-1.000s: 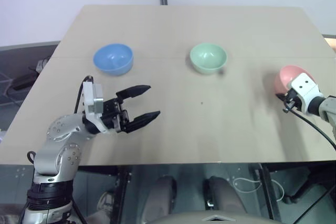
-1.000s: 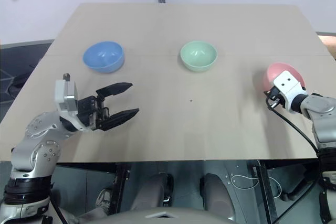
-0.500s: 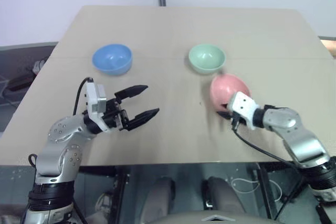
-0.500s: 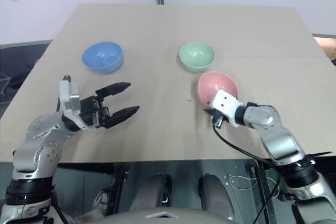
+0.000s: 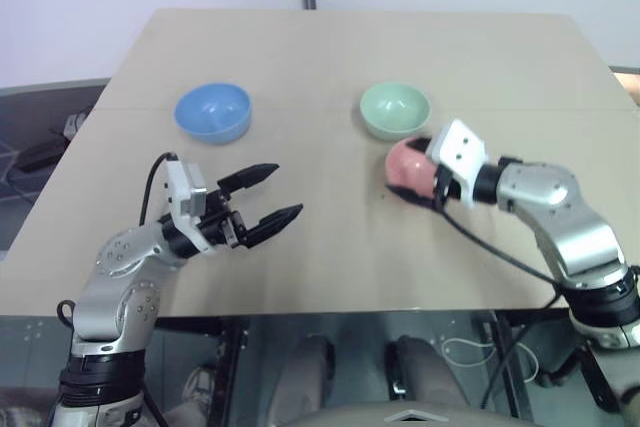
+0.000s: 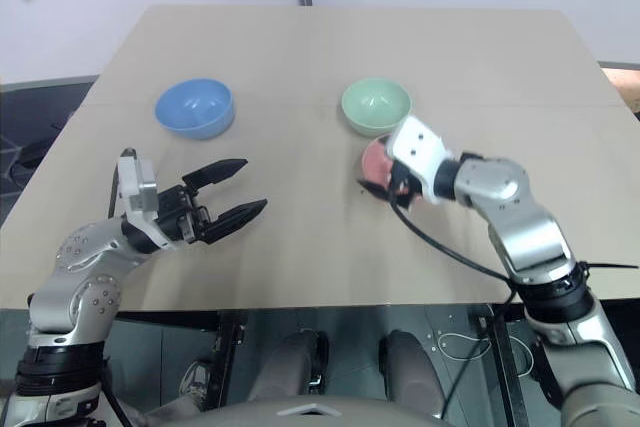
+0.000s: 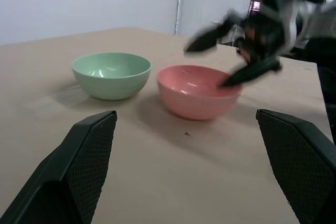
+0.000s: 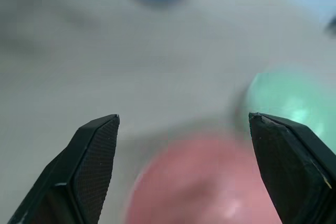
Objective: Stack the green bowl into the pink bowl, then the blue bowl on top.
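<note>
- the small round salmon-pink plastic bowl (image 7: 198, 91) stands upright on the beige counter (image 5: 330, 57), just beside the small round mint-green plastic bowl (image 5: 395, 110); i cannot tell if the two rims touch.
- the right pincer (image 7: 239, 51) is spread wide above the pink bowl, with one finger close to its rim, and it grips nothing.
- the left pincer (image 5: 268, 198) is also wide open and empty, over bare counter, well apart from all three bowls.
- the small round sky-blue plastic bowl (image 5: 212, 112) sits alone on the left side of the counter, not stacked.
- risk: the green bowl is so near the pink bowl that a finger reaching for its rim can push the pink bowl away.
- risk: the smooth plastic can slip from a grip on the rim, and the green bowl could drop tilted and sit crooked in the pink bowl.
- risk: a crooked green bowl would give the blue bowl a bad seat later.
</note>
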Robot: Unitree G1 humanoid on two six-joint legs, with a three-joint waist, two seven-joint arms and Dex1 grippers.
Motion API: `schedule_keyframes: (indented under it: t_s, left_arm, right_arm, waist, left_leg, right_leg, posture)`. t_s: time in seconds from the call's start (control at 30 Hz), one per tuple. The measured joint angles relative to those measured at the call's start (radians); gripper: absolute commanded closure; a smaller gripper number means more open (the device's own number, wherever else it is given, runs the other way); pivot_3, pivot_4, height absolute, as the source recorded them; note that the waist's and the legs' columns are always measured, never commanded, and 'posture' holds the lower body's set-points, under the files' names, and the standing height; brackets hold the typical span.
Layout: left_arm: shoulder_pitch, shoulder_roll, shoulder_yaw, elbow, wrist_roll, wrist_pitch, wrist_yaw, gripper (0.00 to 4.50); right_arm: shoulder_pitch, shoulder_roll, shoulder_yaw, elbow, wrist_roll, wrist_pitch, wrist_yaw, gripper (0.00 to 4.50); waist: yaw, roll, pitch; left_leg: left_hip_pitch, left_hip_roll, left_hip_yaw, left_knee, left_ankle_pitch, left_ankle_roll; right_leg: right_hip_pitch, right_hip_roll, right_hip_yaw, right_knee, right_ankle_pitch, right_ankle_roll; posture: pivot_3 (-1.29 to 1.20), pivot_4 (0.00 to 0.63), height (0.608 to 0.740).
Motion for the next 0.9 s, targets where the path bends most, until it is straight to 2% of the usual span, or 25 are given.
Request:
schedule_keyframes:
  t_s: [0.07, 0.17, 0.37, 0.47, 0.5, 0.57, 0.6, 0.7, 0.73, 0.9]
  left_arm:
    - [-0.002, -0.008, 0.001, 0.007, 0.003, -0.003, 0.005, 0.00]
    - [-0.004, -0.020, -0.006, 0.016, 0.018, -0.009, 0.011, 0.00]
    - [0.039, -0.024, 0.005, -0.001, 0.014, -0.008, 0.015, 0.00]
    - [0.066, -0.024, 0.013, -0.030, 0.000, -0.003, 0.021, 0.00]
    - [0.086, -0.024, 0.017, -0.040, -0.002, -0.003, 0.023, 0.00]
    - [0.113, -0.024, 0.025, -0.057, -0.004, -0.003, 0.035, 0.00]
    - [0.114, -0.024, 0.025, -0.058, -0.004, -0.003, 0.035, 0.00]
    - [0.134, -0.026, 0.033, -0.084, -0.005, -0.003, 0.053, 0.00]
    - [0.140, -0.027, 0.034, -0.094, -0.006, -0.003, 0.057, 0.00]
    - [0.153, -0.029, 0.037, -0.103, -0.008, -0.004, 0.066, 0.00]
  right_arm:
    - [-0.070, 0.049, 0.006, 0.077, -0.006, 0.000, -0.034, 0.23]
    - [-0.190, 0.133, 0.023, 0.329, -0.062, -0.028, -0.111, 0.23]
    - [-0.356, 0.275, 0.093, 0.878, -0.175, -0.228, -0.176, 0.23]
    - [-0.412, 0.308, 0.106, 1.057, -0.212, -0.309, -0.181, 0.96]
    - [-0.442, 0.316, 0.112, 1.119, -0.227, -0.337, -0.179, 1.55]
    - [-0.478, 0.318, 0.112, 1.182, -0.243, -0.376, -0.169, 2.44]
    - [-0.479, 0.318, 0.112, 1.183, -0.243, -0.378, -0.169, 2.64]
    - [-0.504, 0.322, 0.112, 1.213, -0.255, -0.422, -0.155, 3.89]
    - [-0.504, 0.322, 0.112, 1.217, -0.262, -0.433, -0.151, 4.43]
    - [-0.505, 0.321, 0.111, 1.209, -0.279, -0.457, -0.143, 4.48]
  waist:
    - [0.000, 0.000, 0.000]
    - [-0.002, 0.000, 0.000]
    - [-0.009, 0.000, 0.000]
    - [-0.014, 0.000, 0.000]
    - [-0.019, 0.000, 0.000]
    - [-0.024, 0.000, 0.000]
    - [-0.025, 0.000, 0.000]
    - [-0.027, 0.000, 0.000]
    - [-0.027, 0.000, 0.000]
    - [-0.027, 0.000, 0.000]
  left_leg:
    - [0.000, 0.000, 0.000, 0.000, 0.000, 0.000]
    - [0.000, -0.001, 0.001, 0.000, 0.000, 0.000]
    - [-0.007, -0.001, 0.006, -0.002, 0.003, -0.005]
    - [-0.017, -0.001, 0.006, 0.000, 0.003, -0.005]
    - [-0.020, -0.002, 0.008, 0.000, 0.003, -0.005]
    - [-0.020, -0.002, 0.008, 0.000, 0.003, -0.005]
    - [-0.020, -0.002, 0.008, 0.000, 0.003, -0.005]
    - [-0.019, -0.001, 0.008, 0.000, 0.003, -0.005]
    - [-0.019, -0.001, 0.008, 0.000, 0.003, -0.005]
    - [-0.018, -0.001, 0.008, 0.000, 0.003, -0.006]
  right_leg:
    - [0.000, 0.000, 0.000, 0.000, 0.000, 0.000]
    - [-0.001, 0.000, 0.001, 0.001, 0.000, 0.000]
    - [-0.011, 0.000, 0.002, 0.002, 0.000, 0.000]
    - [-0.020, -0.001, 0.002, 0.002, 0.001, 0.000]
    - [-0.024, -0.002, 0.003, 0.005, 0.001, 0.000]
    - [-0.025, -0.002, 0.003, 0.004, 0.001, 0.000]
    - [-0.025, -0.002, 0.003, 0.005, 0.001, 0.000]
    - [-0.025, -0.001, 0.003, 0.006, 0.001, 0.000]
    - [-0.025, -0.001, 0.003, 0.007, 0.001, 0.000]
    - [-0.026, -0.001, 0.003, 0.013, 0.000, 0.000]
  posture:
    - [0.00, 0.150, 0.740]
    - [0.00, 0.150, 0.740]
    - [0.00, 0.150, 0.740]
    - [0.00, 0.150, 0.740]
    - [0.00, 0.150, 0.740]
    - [0.00, 0.150, 0.740]
    - [0.00, 0.150, 0.740]
    - [0.00, 0.150, 0.740]
    - [0.00, 0.150, 0.740]
    - [0.00, 0.150, 0.740]
